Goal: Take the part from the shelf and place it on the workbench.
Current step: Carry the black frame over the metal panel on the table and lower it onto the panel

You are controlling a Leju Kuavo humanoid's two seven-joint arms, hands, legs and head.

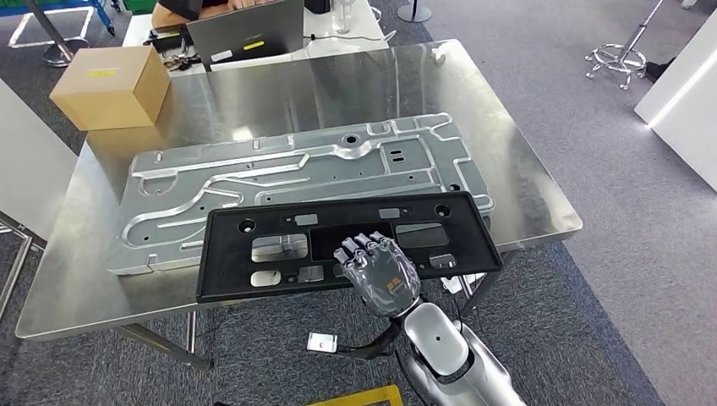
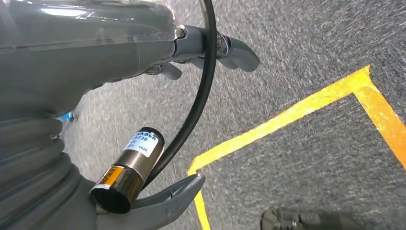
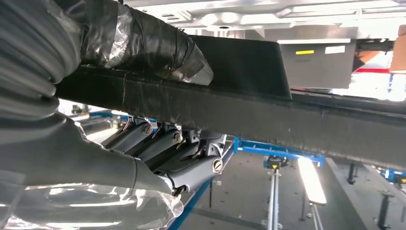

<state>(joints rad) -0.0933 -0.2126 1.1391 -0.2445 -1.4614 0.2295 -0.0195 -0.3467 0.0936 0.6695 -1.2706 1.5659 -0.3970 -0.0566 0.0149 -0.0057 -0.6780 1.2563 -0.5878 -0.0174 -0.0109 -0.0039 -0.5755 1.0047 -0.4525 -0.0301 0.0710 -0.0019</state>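
Observation:
The part is a flat black plastic frame (image 1: 230, 254) with several cut-outs. It is held in the air above the near side of the steel workbench (image 1: 528, 199), partly over a large stamped silver plate (image 1: 279, 169), and its near edge overhangs the bench front. My right hand (image 1: 382, 275) grips that near edge from below and in front. In the right wrist view the taped thumb (image 3: 143, 43) presses one face of the black frame (image 3: 249, 108) and the fingers (image 3: 177, 148) curl under the other. My left hand (image 2: 210, 52) hangs over the carpet and holds nothing, its fingers apart.
A cardboard box (image 1: 114, 85) stands on the bench's far left corner. Behind it a person (image 1: 182, 7) sits at a laptop (image 1: 245, 30) on another table. A chrome stool base (image 1: 617, 61) and a white cabinet (image 1: 685, 85) are to the right. Yellow tape (image 2: 287, 120) marks the floor.

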